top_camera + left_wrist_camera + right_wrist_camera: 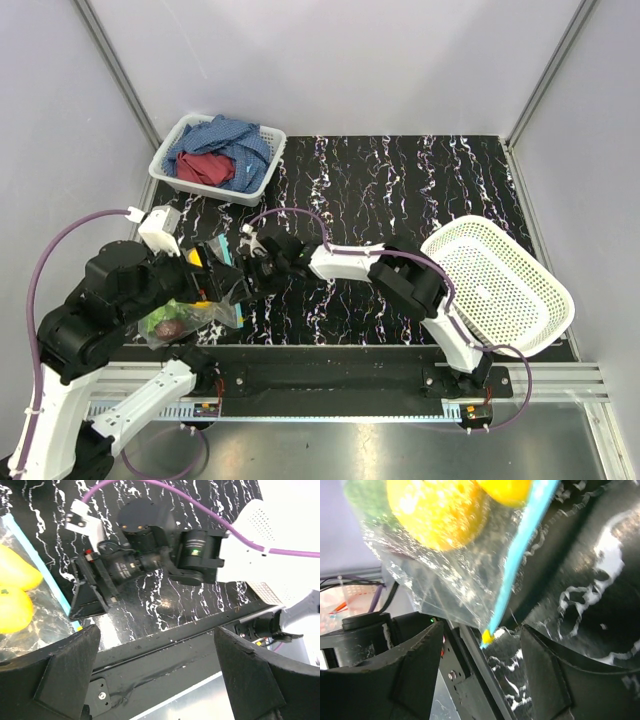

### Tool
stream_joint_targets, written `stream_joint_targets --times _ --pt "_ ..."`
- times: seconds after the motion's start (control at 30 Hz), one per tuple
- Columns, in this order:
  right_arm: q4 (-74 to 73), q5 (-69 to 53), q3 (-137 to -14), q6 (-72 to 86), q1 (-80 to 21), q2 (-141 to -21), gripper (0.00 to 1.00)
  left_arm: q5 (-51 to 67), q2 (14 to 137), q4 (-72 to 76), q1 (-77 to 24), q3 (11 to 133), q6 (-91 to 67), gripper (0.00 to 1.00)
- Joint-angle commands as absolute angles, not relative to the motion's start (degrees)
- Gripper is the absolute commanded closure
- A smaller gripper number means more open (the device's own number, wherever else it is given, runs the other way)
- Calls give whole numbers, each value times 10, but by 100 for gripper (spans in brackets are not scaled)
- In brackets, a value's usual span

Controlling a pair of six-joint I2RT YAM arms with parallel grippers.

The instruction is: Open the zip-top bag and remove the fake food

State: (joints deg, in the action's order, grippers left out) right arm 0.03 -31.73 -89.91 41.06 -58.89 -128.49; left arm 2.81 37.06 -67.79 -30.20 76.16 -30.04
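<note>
Black marbled table (400,180); white perforated oval basket (500,290) at its right. Zip-top bag (195,312) at near-left table edge, yellow lemons (437,510) inside. Left gripper (155,645) jaws wide, empty, high above table. Right gripper (481,632) jaws spread around corner of teal zip strip (520,565), not pinching it.

In the top view the left arm (120,290) covers much of the zip-top bag (188,318) at lower left. The fake food (172,325) inside it shows only as small green, yellow and dark red blurs. The left gripper (157,655) cannot be picked out there, and in its own wrist view the bottom edge cuts its fingers. That view's left edge crops the bag and two yellow lemons (12,592). In the right wrist view the top edge crops the lemons, and a green piece (367,500) at upper left is too blurred to name.
</note>
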Motion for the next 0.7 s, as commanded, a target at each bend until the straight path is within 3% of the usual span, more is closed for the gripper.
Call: stream_joint_targets --times 0.0,0.3,0.43,0.47,0.53,0.57,0.67 --pt "87 -351 -903 421 -596 -1307 30 62 392 -673 -300 795 -310 2" --pt "109 -371 -933 418 -596 -1362 37 75 424 -675 -300 816 -312 2" --pt "102 -374 -940 414 -597 -1360 60 77 426 -677 -300 815 -301 3" --pt "79 -369 -940 409 -597 -1345 73 76 425 -677 -300 813 -295 3" --pt "48 -357 -928 402 -594 -1306 86 70 426 -679 -301 812 -289 3" --pt "27 -351 -921 398 -592 -1291 98 68 429 -679 -300 813 -286 3" --pt "5 -350 -886 382 -582 -1235 100 54 439 -673 -300 821 -279 2"
